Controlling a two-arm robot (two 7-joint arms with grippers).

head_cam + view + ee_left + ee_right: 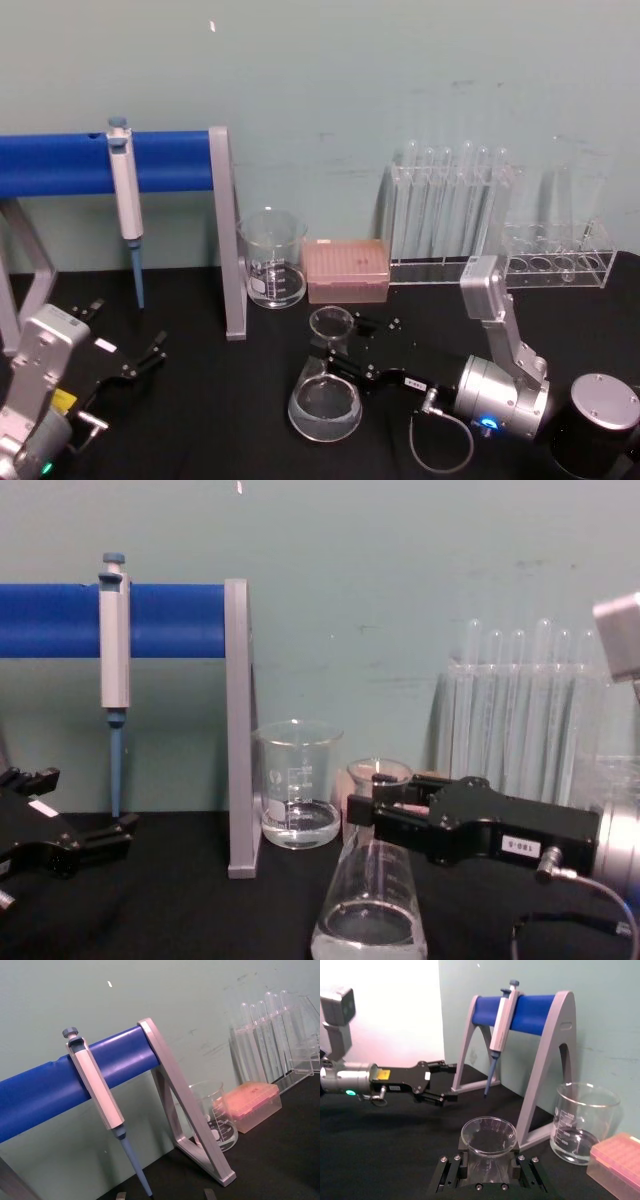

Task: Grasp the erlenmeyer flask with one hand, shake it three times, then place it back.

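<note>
The erlenmeyer flask [325,405] is clear glass with a little liquid in its wide base, and stands near the table's front centre. My right gripper [338,340] reaches in from the right, its two black fingers shut on the flask's neck just under the flared rim [487,1135]. From the chest, the flask [368,900] hangs below the right gripper [365,805]; whether its base touches the table is cut off. My left gripper [130,325] rests open at the front left, holding nothing, also visible as the left gripper [451,1082] beyond the flask.
A glass beaker [272,258] and a pink tip box [345,270] stand just behind the flask. A grey stand leg [225,240] carries a blue bar with a pipette [125,190] hanging on it. Test tube racks [450,210] line the back right. A cable loop [440,445] trails under my right wrist.
</note>
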